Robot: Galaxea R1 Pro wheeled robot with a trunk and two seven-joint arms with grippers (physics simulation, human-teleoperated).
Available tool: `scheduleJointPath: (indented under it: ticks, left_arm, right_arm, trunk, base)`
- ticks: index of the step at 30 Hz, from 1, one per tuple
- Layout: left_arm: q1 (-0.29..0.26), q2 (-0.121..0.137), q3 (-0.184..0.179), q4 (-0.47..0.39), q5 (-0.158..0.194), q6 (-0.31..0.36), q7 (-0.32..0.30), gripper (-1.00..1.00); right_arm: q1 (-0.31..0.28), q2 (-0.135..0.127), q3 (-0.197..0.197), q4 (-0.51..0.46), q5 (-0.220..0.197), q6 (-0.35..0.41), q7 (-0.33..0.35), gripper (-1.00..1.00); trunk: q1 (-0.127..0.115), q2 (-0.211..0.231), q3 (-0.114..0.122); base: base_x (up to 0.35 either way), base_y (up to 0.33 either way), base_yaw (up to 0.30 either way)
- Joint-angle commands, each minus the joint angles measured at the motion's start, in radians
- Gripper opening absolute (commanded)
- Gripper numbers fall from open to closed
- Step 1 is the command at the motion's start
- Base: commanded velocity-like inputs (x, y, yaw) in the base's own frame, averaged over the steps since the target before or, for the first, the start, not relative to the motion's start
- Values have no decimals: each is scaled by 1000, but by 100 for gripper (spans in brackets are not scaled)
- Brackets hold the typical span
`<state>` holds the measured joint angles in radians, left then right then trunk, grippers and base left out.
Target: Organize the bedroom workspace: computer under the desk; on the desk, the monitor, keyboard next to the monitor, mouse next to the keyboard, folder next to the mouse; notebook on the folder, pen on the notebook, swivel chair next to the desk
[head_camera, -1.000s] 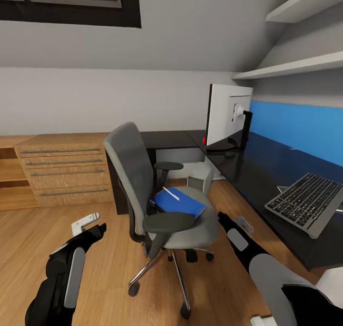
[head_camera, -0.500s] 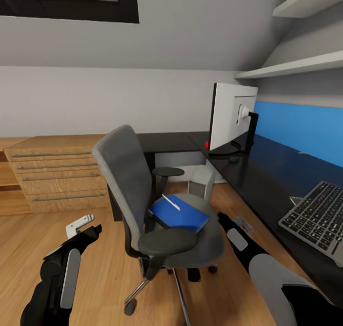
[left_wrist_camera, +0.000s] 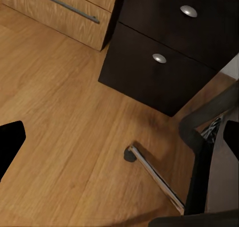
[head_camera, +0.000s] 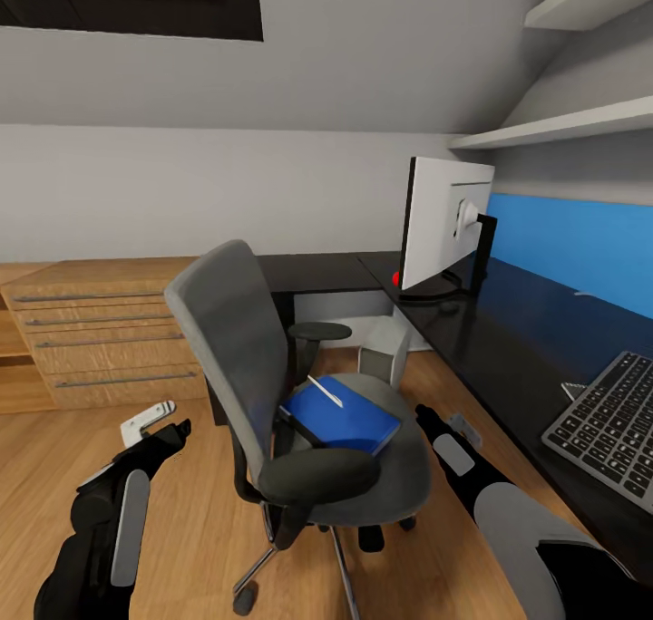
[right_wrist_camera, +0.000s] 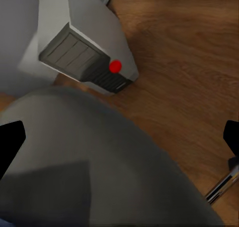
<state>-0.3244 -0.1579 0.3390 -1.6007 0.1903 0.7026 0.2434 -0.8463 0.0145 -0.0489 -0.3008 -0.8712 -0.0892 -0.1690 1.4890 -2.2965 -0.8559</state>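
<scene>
Resting on the seat of the swivel chair (head_camera: 272, 366), a blue folder (head_camera: 349, 416) carries the pen (head_camera: 325, 391); whether a notebook lies between them is hard to tell. Behind the chair, the computer (head_camera: 383, 350) stands on the floor under the desk (head_camera: 508, 348), which bears the monitor (head_camera: 444, 223) and, well apart, the keyboard (head_camera: 608, 425). Both the left tool (head_camera: 150, 421) and right tool (head_camera: 458, 425) hang free, fingers apart, beside the chair.

Swivel chair (head_camera: 272, 375) nearer, camera advanced.
</scene>
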Motion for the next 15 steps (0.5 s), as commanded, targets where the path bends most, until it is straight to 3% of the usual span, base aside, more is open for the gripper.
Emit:
scheduleJointPath:
  ticks: [1, 5, 15]
  left_arm:
    - [-1, -1, 0, -7, 11, 4, 8, 100]
    - [-1, 0, 5, -12, 14, 4, 8, 100]
    - [-1, 0, 8, -13, 50, 3, 8, 100]
  right_arm:
    - [0, 0, -6, -1, -19, 13, -1, 100]
    - [0, -6, -5, -1, -61, 49, 0, 100]
    - [0, -10, -5, -2, -72, 57, 0, 100]
  trunk:
    - [0, 0, -1]
    - [0, 0, -1]
    - [38, -70, -32]
  base:
    - [2, 0, 0]
    - [0, 0, 0]
    - [0, 0, 0]
